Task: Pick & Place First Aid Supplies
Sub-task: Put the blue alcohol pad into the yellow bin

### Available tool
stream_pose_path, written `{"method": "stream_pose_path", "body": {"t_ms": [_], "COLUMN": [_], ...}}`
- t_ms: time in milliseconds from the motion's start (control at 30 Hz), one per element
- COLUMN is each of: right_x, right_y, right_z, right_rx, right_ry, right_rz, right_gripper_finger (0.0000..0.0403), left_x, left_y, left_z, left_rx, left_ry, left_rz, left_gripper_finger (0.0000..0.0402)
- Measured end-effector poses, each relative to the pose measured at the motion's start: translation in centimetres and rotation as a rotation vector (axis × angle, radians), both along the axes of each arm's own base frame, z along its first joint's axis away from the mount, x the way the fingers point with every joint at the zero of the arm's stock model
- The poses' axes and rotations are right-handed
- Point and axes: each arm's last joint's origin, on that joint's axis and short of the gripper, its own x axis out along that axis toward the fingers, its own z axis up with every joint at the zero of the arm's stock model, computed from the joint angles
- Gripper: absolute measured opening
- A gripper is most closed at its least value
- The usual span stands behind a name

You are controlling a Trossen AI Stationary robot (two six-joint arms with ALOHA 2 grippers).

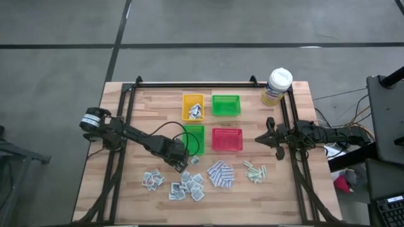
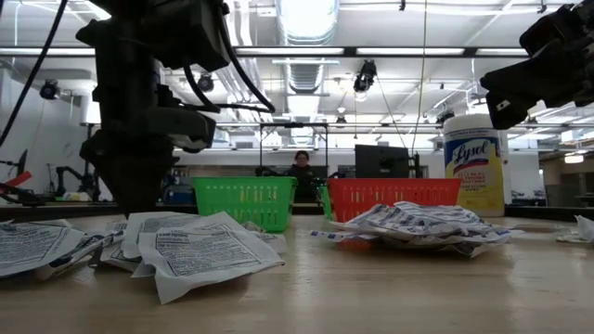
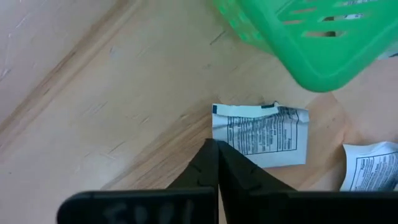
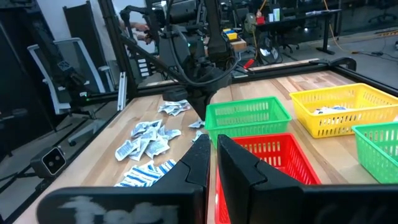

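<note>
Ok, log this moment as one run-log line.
left gripper: shut on white sachet beside near green tray | right gripper: shut, empty, waiting over table's right side | yellow tray: holds sachets

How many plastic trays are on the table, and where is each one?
4. The yellow tray and a green tray stand in the far row. A second green tray, partly under the left arm, and the red tray stand nearer the packets.
</note>
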Motion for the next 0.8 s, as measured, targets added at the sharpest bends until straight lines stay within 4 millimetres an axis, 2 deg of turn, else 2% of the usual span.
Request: {"method": "stream_pose_path", "body": {"t_ms": [300, 533, 800], "right_x": [0.0, 0.0, 0.0], "right_y": [0.0, 0.0, 0.0], "right_z": [0.0, 0.0, 0.0], "right_rx": [0.0, 0.0, 0.0], "right_ry": [0.0, 0.0, 0.0], "right_rz": [0.0, 0.0, 0.0], "right_gripper_finger": [0.0028, 0.0028, 0.0028], "left_x": [-0.2, -0.6, -0.6], "left_y": [0.0, -0.4, -0.3], "left_z": [0.6, 1.1, 1.1], "left_rx": [-0.013, -0.12, -0.083], "left_ry": [-0.008, 0.001, -0.001], "left_rz": [-0.055, -0.185, -0.193], "left_gripper_finger": [0.0, 0.0, 0.0]}}
